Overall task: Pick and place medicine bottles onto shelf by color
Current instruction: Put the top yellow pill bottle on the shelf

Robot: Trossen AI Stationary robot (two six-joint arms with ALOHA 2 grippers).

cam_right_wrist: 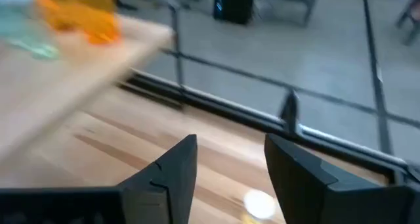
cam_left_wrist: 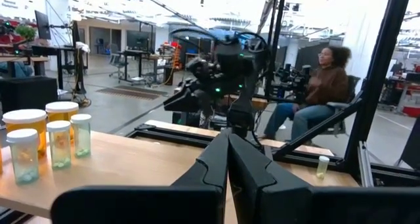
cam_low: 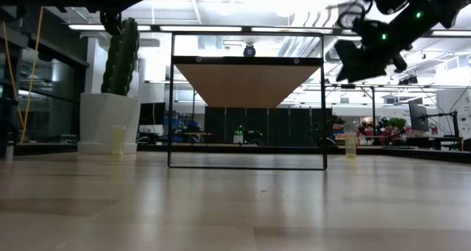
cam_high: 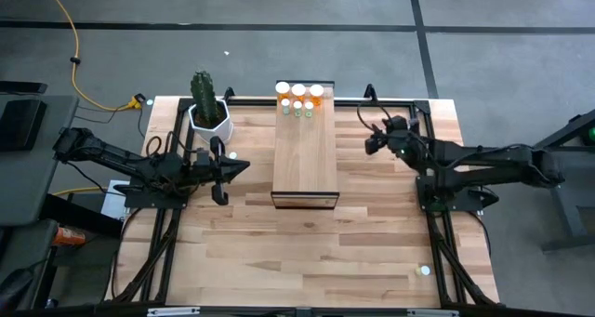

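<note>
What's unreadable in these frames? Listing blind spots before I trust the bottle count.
- High view: the bottles at the shelf's far end are too small to count reliably.
- Low view: the shelf top is seen from below, so those bottles are hidden.
- Right wrist view: motion blur smears the orange bottles; the white cap between the right gripper's open fingers is cut off by the frame edge.
- Left wrist view: the left gripper's shut fingers block the table below.

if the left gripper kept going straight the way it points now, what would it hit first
Probably the shelf: the left gripper, shut, points across the table at its long side. In the left wrist view it seems to aim just above the plank, past the medicine bottles, so depth is uncertain.
</note>
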